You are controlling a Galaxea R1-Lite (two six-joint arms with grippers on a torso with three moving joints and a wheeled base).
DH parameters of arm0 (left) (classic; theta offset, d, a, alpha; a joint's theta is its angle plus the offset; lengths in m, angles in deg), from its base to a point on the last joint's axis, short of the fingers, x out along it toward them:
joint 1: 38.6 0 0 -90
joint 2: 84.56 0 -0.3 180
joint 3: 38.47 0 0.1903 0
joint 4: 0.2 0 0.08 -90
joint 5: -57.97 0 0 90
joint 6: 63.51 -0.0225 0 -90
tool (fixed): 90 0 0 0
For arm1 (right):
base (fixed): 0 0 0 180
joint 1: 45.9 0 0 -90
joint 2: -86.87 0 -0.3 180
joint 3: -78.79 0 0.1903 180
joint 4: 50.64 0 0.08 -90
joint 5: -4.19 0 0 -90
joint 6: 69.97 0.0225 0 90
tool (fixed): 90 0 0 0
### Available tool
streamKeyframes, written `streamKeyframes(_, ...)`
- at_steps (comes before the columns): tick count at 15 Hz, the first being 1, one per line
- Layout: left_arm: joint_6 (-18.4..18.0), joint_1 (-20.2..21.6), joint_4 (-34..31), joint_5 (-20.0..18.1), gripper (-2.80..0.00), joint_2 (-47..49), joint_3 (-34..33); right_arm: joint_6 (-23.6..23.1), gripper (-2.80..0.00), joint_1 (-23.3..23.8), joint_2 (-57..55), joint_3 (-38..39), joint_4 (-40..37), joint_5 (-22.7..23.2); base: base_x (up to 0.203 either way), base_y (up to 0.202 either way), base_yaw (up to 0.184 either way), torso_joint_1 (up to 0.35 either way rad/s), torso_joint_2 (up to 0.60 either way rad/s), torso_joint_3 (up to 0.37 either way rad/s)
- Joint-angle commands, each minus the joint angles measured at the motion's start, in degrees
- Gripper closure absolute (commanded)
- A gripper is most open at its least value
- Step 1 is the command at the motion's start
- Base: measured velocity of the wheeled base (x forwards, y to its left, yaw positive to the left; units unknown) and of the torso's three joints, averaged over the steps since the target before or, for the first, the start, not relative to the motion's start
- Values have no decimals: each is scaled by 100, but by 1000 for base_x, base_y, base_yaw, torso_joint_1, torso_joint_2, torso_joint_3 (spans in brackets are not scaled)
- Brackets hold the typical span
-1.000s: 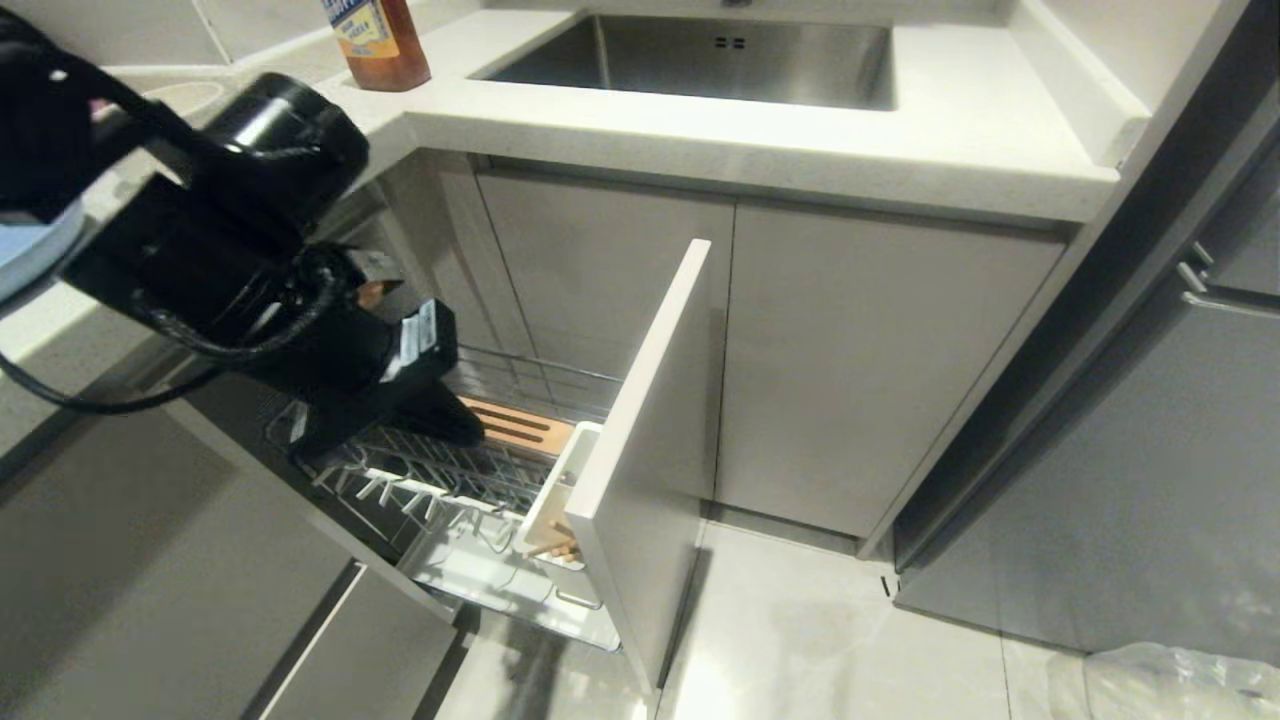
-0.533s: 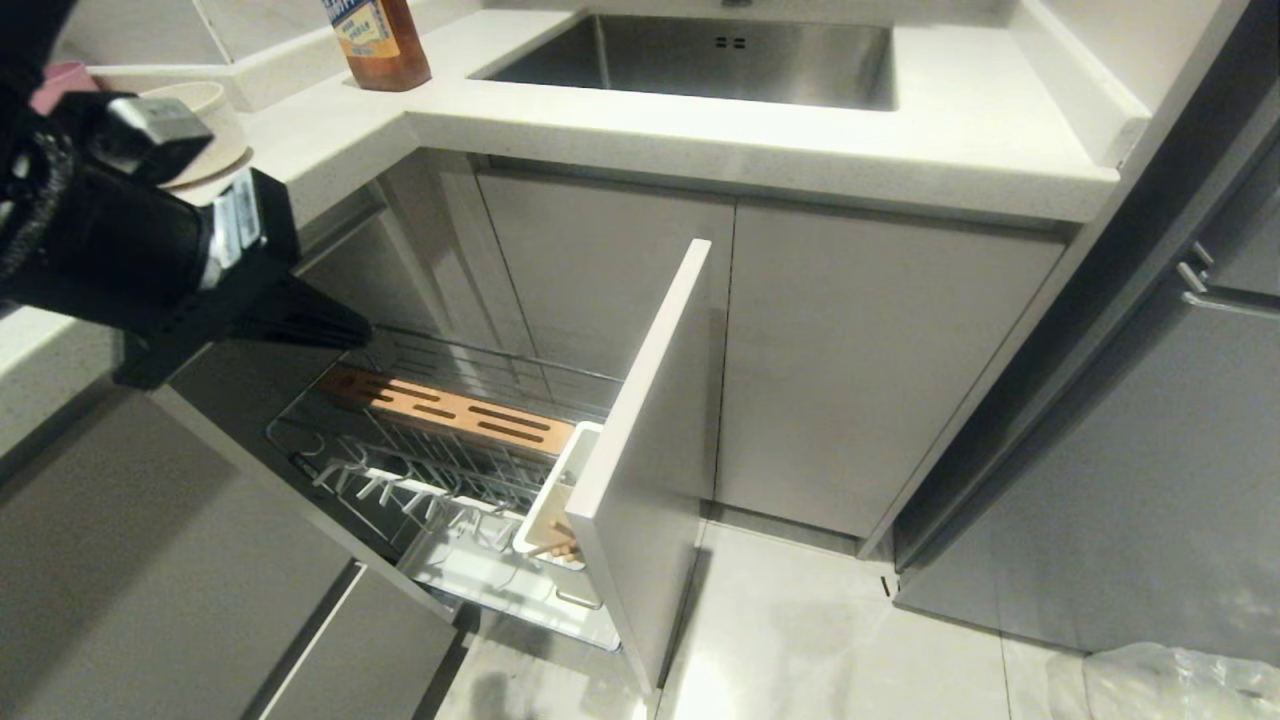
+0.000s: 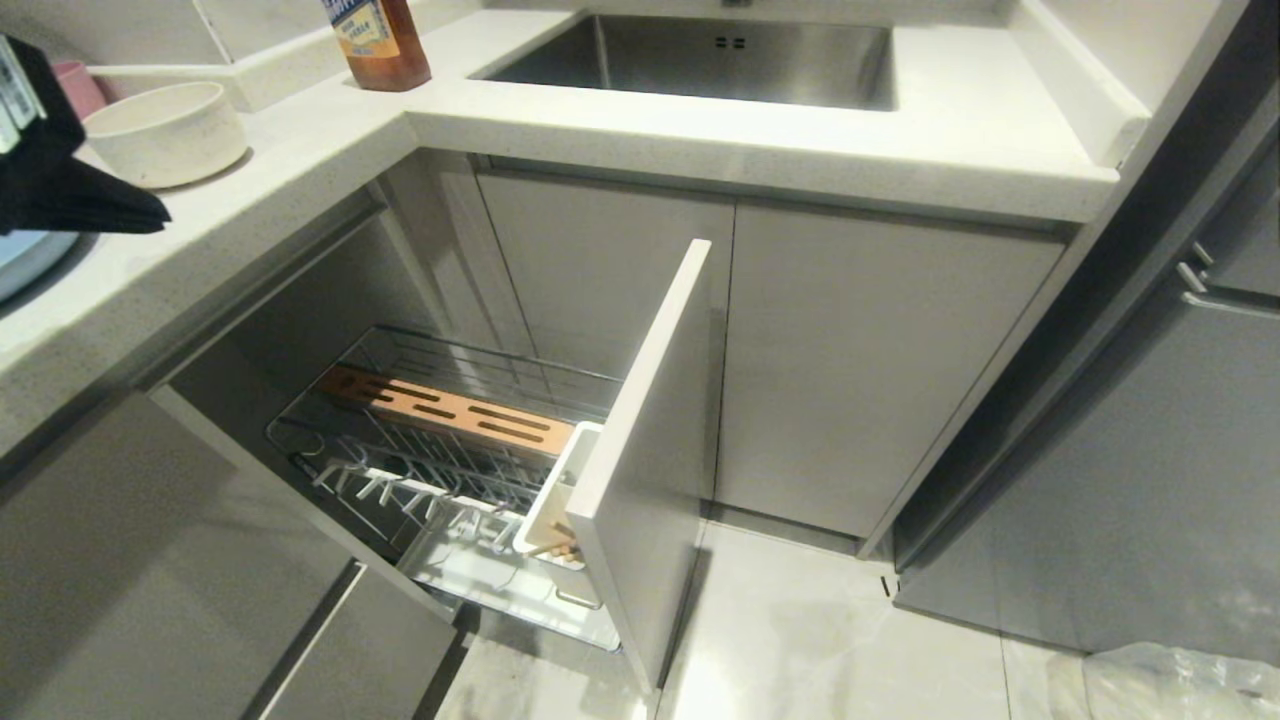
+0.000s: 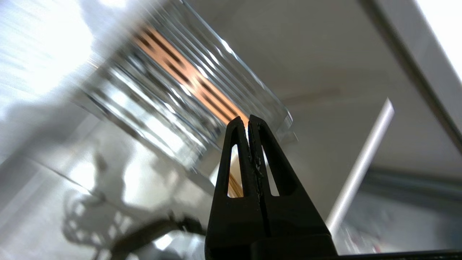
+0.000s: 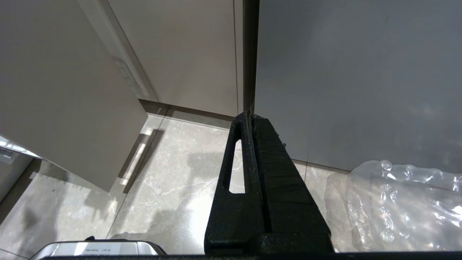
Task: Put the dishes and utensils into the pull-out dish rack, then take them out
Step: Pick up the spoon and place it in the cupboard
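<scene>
Landmark is the pull-out dish rack (image 3: 430, 450), drawn fully out of the cabinet below the corner of the surface (image 3: 300, 150), its pale grey drawer front (image 3: 640, 460) standing edge-on at the outer end. No dish sits in the rack; only the chopsticks (image 3: 560, 548) show, in the white utensil cup (image 3: 550, 495) just inside the drawer front. The orange-brown wooden strip (image 3: 450, 408) runs along the far side of the rack, the white-tipped prongs (image 3: 400, 490) along the near side. Light-blue plate (image 3: 25, 265) lies on the surface up and to the left of the rack, only its rim in frame; speckled bowl (image 3: 165, 130) is behind it on the same surface, well above the rack. I can't see the spoon. Left gripper (image 3: 150, 215) is above the surface beside the plate rim, jaws pressed together and empty; its wrist view looks down at the rack. Right gripper (image 5: 251, 119) hangs parked over the floor, clamped shut on nothing. My read: next pick is a dish, probably the plate. Spread the jaws before descending, take the raised rim at its near edge, lift clear of the surface lip, then tilt the plate upright and lower it between prongs, not onto the tips. Risks: plate sliding under a shallow rim grip, and clipping the cabinet edge above the rack.
</scene>
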Motion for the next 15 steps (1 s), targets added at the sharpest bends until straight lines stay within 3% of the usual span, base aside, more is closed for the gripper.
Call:
streamKeyframes(1,-156,471,57,8,0,-98,102,0,0,0,-5,0,0,1,0,0,0,0,0,0)
streamKeyframes(9,-1603,3196,477,2,0,-481,81,0,0,0,-5,0,0,1,0,0,0,0,0,0)
streamKeyframes(13,-2775,4317,707,-40,0,-319,76,0,0,0,-5,0,0,1,0,0,0,0,0,0)
streamKeyframes(15,-3283,4736,761,-317,0,-92,92,0,0,0,-5,0,0,1,0,0,0,0,0,0)
